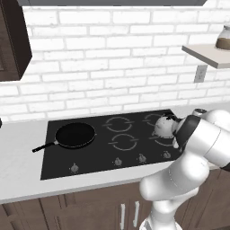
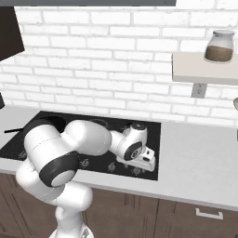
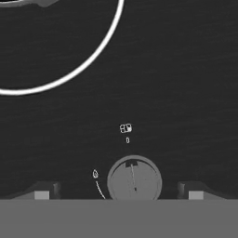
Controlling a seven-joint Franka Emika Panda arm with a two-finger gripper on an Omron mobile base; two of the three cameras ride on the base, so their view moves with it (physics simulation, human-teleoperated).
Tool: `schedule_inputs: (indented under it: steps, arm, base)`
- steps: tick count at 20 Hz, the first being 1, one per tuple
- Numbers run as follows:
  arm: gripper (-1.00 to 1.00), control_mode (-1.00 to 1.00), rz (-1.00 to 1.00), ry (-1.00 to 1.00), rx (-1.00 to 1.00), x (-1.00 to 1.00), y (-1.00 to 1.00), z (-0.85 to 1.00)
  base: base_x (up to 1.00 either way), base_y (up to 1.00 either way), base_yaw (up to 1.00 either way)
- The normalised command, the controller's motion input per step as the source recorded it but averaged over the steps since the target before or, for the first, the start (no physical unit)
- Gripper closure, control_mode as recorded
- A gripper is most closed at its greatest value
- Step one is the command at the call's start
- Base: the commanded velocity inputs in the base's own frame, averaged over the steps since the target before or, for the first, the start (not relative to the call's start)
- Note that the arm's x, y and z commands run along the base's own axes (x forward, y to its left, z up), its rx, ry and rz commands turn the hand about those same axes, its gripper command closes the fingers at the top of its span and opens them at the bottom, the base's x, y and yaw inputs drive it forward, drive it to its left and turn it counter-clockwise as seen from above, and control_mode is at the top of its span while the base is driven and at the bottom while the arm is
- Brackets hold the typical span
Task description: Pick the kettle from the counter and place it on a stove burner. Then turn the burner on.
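White brick backs the light grey surface (image 1: 22, 157) where I am working, with the black cooktop (image 1: 103, 148) set into it. My claw (image 3: 119, 193) hangs low over the cooktop's front edge, fingers (image 3: 42, 193) spread wide, holding nothing. Between them, in the hand view, sits a round grey knob (image 3: 134, 180) with its pointer line across the face, and a small white burner symbol (image 3: 125, 128) is printed on the glass just beyond it. A white arc of a burner ring (image 3: 93, 56) curves across the far corner of that view.

From the right base camera I see the hand (image 2: 139, 158) pointing down at the front right of the cooktop, near the knob row (image 1: 117, 161).

The kettle (image 1: 164, 126) sits on the cooktop's right side, on a burner (image 1: 164, 139) there, partly hidden behind my arm; its dark knob shows on top. I cannot tell whether that burner glows.

Further out, 2 more ring markings lie mid-cooktop, and a black pan (image 1: 75, 135) rests on the left burner, handle pointing left. A shelf (image 2: 204, 69) on the wall to the right carries a brown-tinted jar (image 2: 219, 46), with an outlet (image 2: 198, 89) just below it. Dark cabinets (image 1: 90, 206) run under the surface.
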Motion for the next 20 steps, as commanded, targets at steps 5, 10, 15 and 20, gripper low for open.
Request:
schedule_inputs:
  steps: [5, 10, 15, 20]
  arm:
    - [-1.00, -1.00, 0.01, 0.00, 0.00, 0.00, -0.17, -0.14]
    - [-1.00, -1.00, 0.01, 0.00, 0.00, 0.02, -0.08, -0.01]
    - [1.00, -1.00, 0.00, 0.00, 0.00, 0.12, 0.00, 0.00]
    - [1.00, -1.00, 0.00, 0.00, 0.00, 0.00, 0.00, 0.00]
  base:
    - [0.00, 0.00, 0.00]
    - [0.00, 0.00, 0.00]
    - [0.00, 0.00, 0.00]
    - [0.00, 0.00, 0.00]
